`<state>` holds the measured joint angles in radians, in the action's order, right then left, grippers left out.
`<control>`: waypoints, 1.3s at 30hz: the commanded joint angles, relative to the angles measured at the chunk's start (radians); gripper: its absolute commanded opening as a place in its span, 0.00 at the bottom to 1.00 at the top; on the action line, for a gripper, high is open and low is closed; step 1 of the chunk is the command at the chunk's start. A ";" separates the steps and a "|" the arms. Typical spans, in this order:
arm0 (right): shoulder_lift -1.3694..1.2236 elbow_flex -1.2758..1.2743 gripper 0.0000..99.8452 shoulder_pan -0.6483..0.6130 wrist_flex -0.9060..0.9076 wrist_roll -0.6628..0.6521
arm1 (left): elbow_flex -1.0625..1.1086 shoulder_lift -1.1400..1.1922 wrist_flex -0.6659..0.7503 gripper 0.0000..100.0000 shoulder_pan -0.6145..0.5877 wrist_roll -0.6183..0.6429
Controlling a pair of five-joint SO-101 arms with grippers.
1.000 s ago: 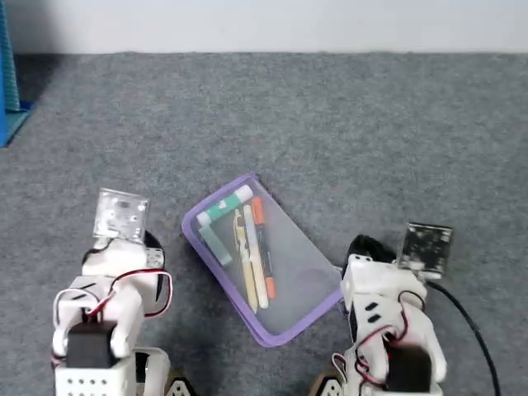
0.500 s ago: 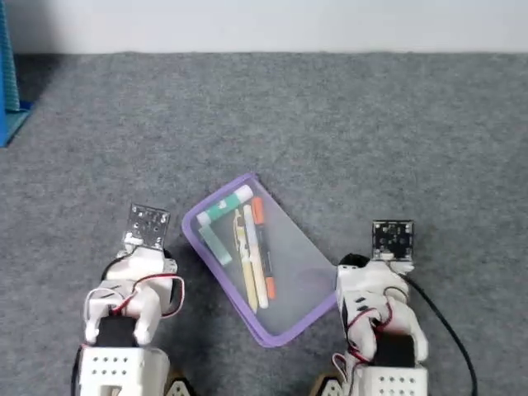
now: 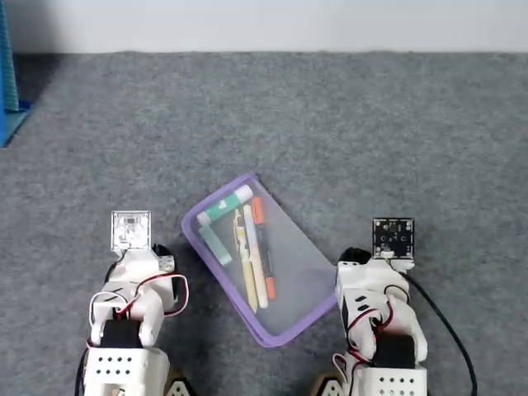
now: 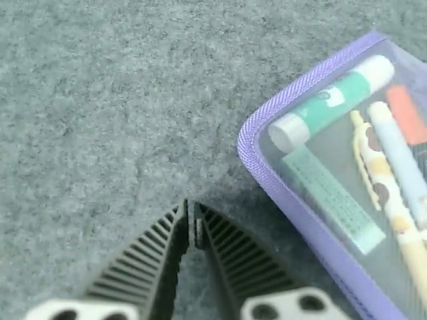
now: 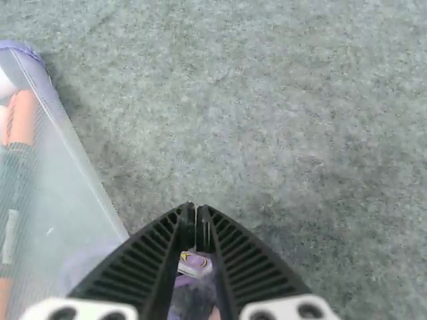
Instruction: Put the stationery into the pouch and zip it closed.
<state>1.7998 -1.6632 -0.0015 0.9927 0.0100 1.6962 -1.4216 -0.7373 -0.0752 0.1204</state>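
- Both arms sat at the table's (image 3: 371,124) near edge, one on each side of the pouch (image 3: 301,272), neither carrying anything.
- Left gripper (image 4: 190,223): fingers pressed together on nothing, low over bare table near the pouch's left corner, clear of it.
- Right gripper (image 5: 195,223): likewise pinched on air, by the pouch's right corner. A small zip pull (image 5: 193,265) lay right under its tips; couldn't tell if they touched.
- Pouch lay flat & diagonal between the arms, closer to the near edge than the far one.
- Inside it: glue stick (image 3: 227,204) at the far end, pens (image 3: 247,264) & an orange marker (image 3: 262,247) side by side along its length. All stationery I could see was in the pouch.
- Progress, my read: loading done. The purple rim looked unbroken where it showed, so the zip was prob. shut or nearly so. Couldn't confirm the last bit at the pull end, so at most a final tug + check was left.
- Room: a wide stretch of grey table ran from the pouch to the far edge & wall (image 3: 264,25), w/ space on both sides too.
- A blue object (image 3: 8,74) at the far-left corner was well apart from the work.
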 commanded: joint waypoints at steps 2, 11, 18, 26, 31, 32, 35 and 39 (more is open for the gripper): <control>0.015 -0.018 0.01 0.010 -0.016 -0.009 | -0.008 -0.014 0.026 0.01 -0.008 0.011; 0.018 -0.018 0.01 0.007 0.325 -0.005 | -0.008 -0.014 0.026 0.01 -0.008 0.011; 0.015 -0.020 0.01 0.004 0.317 -0.008 | -0.008 -0.014 0.026 0.01 -0.006 0.012; 0.015 -0.020 0.01 0.004 0.317 -0.008 | -0.008 -0.014 0.026 0.01 -0.006 0.012; 0.015 -0.020 0.01 0.004 0.317 -0.008 | -0.008 -0.014 0.026 0.01 -0.006 0.012; 0.015 -0.020 0.01 0.004 0.317 -0.008 | -0.008 -0.014 0.026 0.01 -0.006 0.012; 0.015 -0.020 0.01 0.004 0.317 -0.008 | -0.008 -0.014 0.026 0.01 -0.006 0.012; 0.015 -0.020 0.01 0.004 0.317 -0.008 | -0.008 -0.014 0.026 0.01 -0.006 0.012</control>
<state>1.8167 -1.6632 0.0046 1.3042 0.0100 1.6962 -1.4216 -0.7373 -0.0752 0.1220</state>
